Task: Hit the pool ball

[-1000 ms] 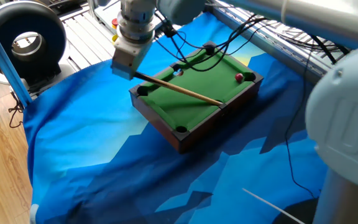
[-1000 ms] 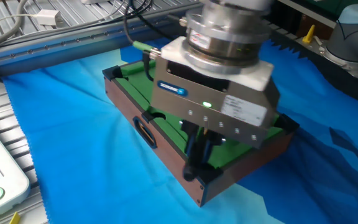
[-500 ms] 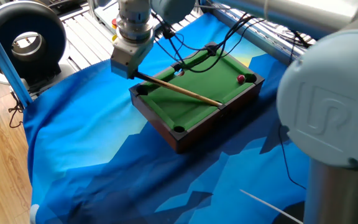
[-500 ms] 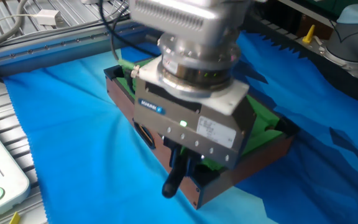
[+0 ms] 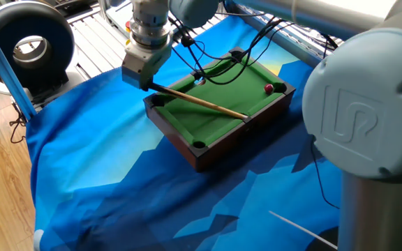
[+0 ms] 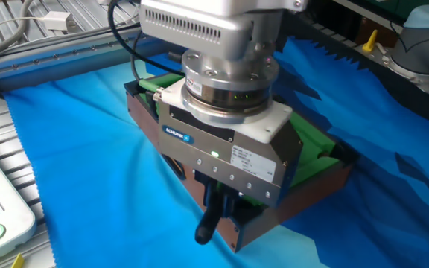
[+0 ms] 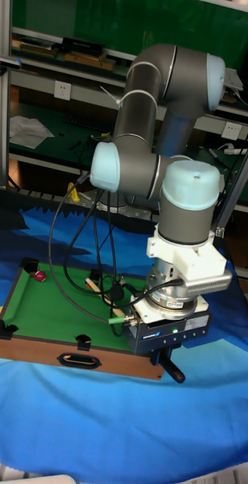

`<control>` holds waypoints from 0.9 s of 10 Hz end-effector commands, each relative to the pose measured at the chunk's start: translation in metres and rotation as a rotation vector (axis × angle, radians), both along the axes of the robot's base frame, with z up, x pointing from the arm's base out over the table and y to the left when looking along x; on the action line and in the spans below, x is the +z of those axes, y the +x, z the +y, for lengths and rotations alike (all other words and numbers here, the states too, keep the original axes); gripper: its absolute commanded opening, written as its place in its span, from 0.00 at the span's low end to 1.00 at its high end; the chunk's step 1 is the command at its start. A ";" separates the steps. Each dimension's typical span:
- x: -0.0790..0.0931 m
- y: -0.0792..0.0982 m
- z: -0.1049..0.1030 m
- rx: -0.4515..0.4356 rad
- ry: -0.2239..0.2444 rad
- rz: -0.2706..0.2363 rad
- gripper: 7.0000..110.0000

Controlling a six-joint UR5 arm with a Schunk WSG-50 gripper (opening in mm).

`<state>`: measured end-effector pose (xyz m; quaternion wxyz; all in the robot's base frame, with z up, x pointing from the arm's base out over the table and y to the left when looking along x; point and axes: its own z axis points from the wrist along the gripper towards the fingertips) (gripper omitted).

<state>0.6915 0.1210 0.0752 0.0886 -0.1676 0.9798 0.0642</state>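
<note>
In one fixed view I see the ball [image 5: 269, 88], tiny, glossy, dark red, on the green felt just beside a far corner pocket of the pool table [image 5: 187, 143]. The gripper [image 5: 142, 81] grips the butt of the cue [image 5: 201, 102], which slants across the felt. The tip lies well short of the ball.

In the other fixed view the gripper [image 6: 214, 205] body hides most of the table; its fingers are closed on the cue's dark handle [image 6: 209, 221].

In the tall view the ball [image 7: 40, 276] shows a small white spot, near the left corner.
</note>
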 end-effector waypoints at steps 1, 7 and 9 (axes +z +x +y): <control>0.015 0.001 0.003 -0.097 0.047 -0.014 0.00; 0.035 -0.039 -0.025 -0.177 -0.050 0.063 0.00; 0.035 -0.049 -0.040 -0.144 -0.086 0.103 0.00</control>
